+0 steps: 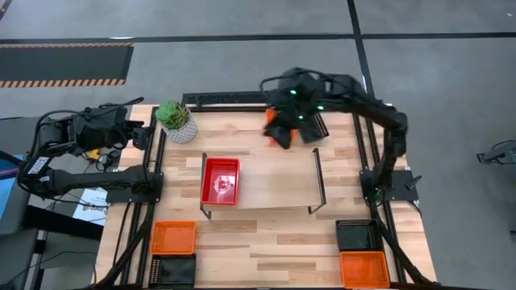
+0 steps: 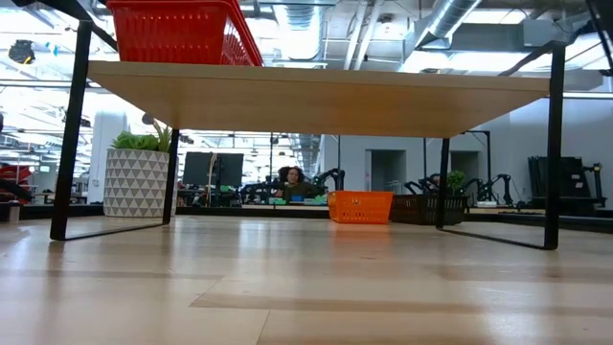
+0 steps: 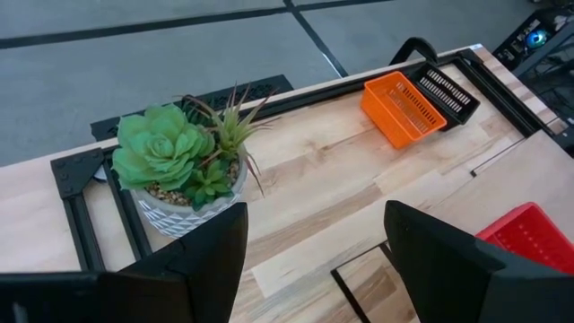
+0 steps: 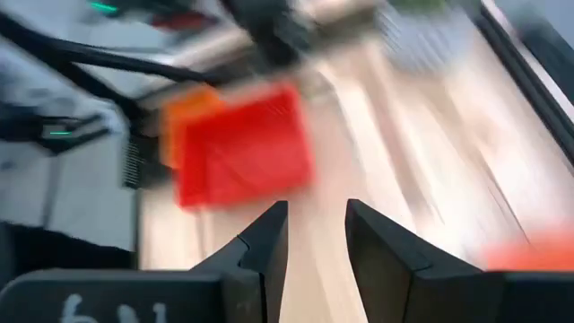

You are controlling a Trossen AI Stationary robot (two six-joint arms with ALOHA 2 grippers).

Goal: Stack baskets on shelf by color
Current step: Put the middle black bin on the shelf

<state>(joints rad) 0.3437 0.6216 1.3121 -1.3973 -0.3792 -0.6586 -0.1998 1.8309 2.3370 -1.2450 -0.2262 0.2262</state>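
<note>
1. Shelf (image 1: 274, 187) – low light-wood board on thin black metal legs, table centre. Carries one stack only: red plastic mesh baskets (image 1: 220, 180) at its 9 o'clock end, prob. put there to leave middle and 3 o'clock end bare for the other two colours. Count in the stack can't be told.

2. Orange mesh basket (image 1: 174, 238) w/ black mesh basket (image 1: 174, 267) next to it – table corner at 7 o'clock. Not yet shelved.

3. Black mesh basket (image 1: 356, 235) w/ orange mesh basket (image 1: 364, 268) – corner at 5 o'clock. Not yet shelved.

4. Orange and black mesh baskets at far edge, approx. 1 o'clock, side by side in the low view; the right arm covers them from above, only parts of both (image 1: 271, 117) showing.

5. Right gripper (image 4: 314, 229) – over item 4, fingers a narrow gap apart, nothing between them; looks like a reach for next pick.

6. Left gripper (image 3: 314, 247) – parked at 10 o'clock edge, jaws wide, empty, clear of the work.

7. White patterned pot w/ green succulent (image 1: 177, 122) – 11 o'clock, just beside left gripper. Not task stock.
</note>
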